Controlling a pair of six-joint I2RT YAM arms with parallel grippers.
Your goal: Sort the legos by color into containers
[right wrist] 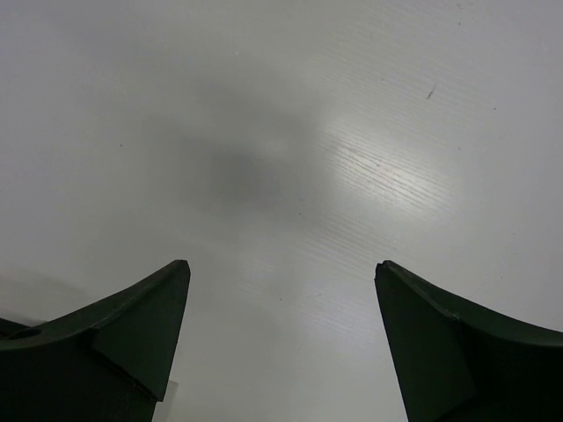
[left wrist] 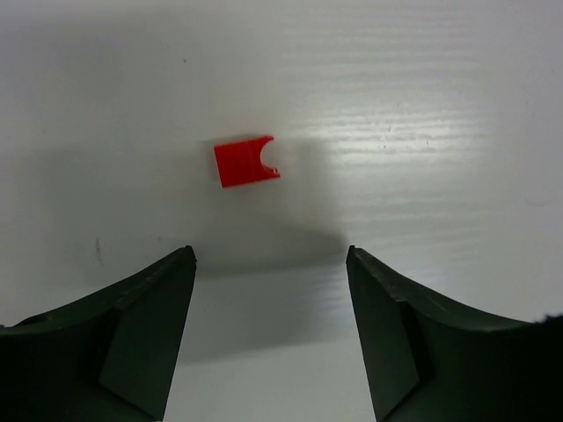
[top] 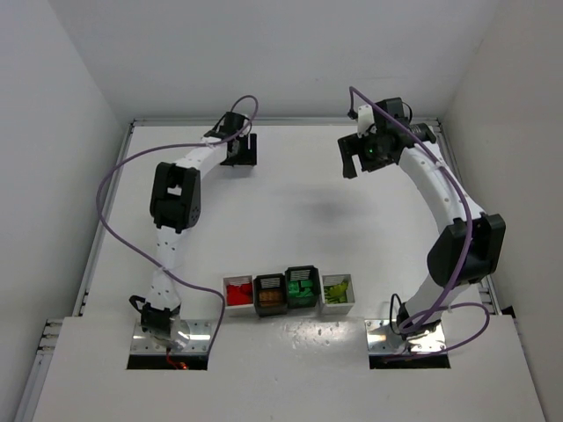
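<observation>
Left wrist view shows the one loose piece left to sort: a red lego (left wrist: 244, 162) lying flat on the white table (left wrist: 457, 105), just ahead of the left gripper (left wrist: 270, 257), whose fingers stand wide apart with nothing between them. The right gripper (right wrist: 281, 271) is likewise spread open over bare table, with no brick in its view.

The red lego looks like a small, thin tile of hard plastic with a rounded notch bitten out of one edge, so probably very light, stiff and smooth. It will not crush, but it could skid or flip if only one finger reaches it first. The best hold is likely across its two straight, unnotched sides, with the fingertips brought right down to the table since it sits so low.

From the top external view this lego is not visible (the left gripper, reaching toward the back of the table just left of centre, seems to cover it). The containers (top: 302, 268) sit near the arm bases, well apart from both grippers.

By count: one loose lego, four containers in a row – red, orange-brown, dark green and yellow-green fill showing from left to right. The pieces inside are too small to count.
</observation>
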